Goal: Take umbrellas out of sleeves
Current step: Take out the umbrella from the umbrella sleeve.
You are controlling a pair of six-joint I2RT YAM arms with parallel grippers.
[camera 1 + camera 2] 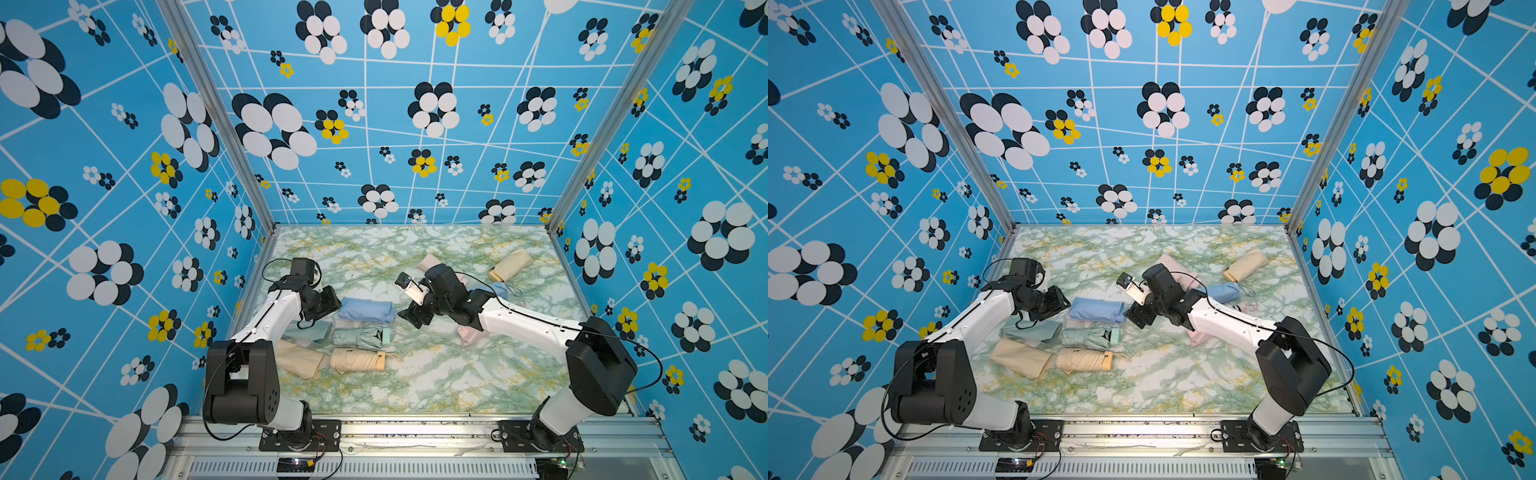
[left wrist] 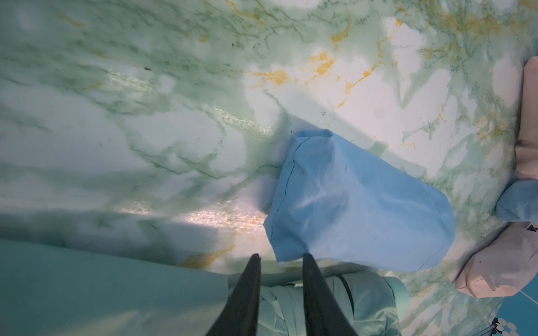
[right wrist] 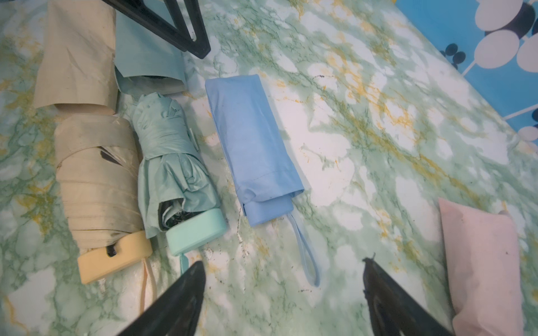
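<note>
Blue umbrella (image 3: 269,211) sheathed in blue sleeve (image 3: 250,136); left gripper (image 2: 281,257), part-open, at closed end, seemingly to pin fabric; right gripper (image 3: 283,261), wide apart, facing its handle to pull.

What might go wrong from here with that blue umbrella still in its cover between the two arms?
The left gripper sits at one corner of the smooth pale blue fabric sleeve; a pinch there might catch only loose cloth and slip. The open right gripper hovers by the thin blue wrist cord; it might snag that rather than the stubby blue handle.
</note>
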